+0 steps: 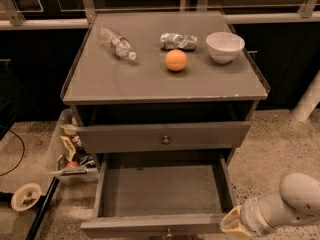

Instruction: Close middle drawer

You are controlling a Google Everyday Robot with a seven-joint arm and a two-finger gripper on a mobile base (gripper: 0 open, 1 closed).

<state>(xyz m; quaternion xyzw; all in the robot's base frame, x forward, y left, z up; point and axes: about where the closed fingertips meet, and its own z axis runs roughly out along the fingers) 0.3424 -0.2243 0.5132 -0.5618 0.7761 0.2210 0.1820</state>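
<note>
The middle drawer (160, 191) is pulled far out of the cabinet and is empty inside. Its flat front (150, 225) runs along the bottom edge of the camera view, with a small round knob (169, 232) just showing. My gripper (231, 224) is at the lower right, right at the right end of that drawer front, on a pale arm (290, 201) that comes in from the right.
The top drawer front (162, 136) with its knob sits above the open drawer. On the cabinet top (100, 81) lie a plastic bottle (116, 42), a crumpled bag (178, 40), an orange (176, 60) and a white bowl (225, 46). A cluttered bin (67, 151) stands at the left.
</note>
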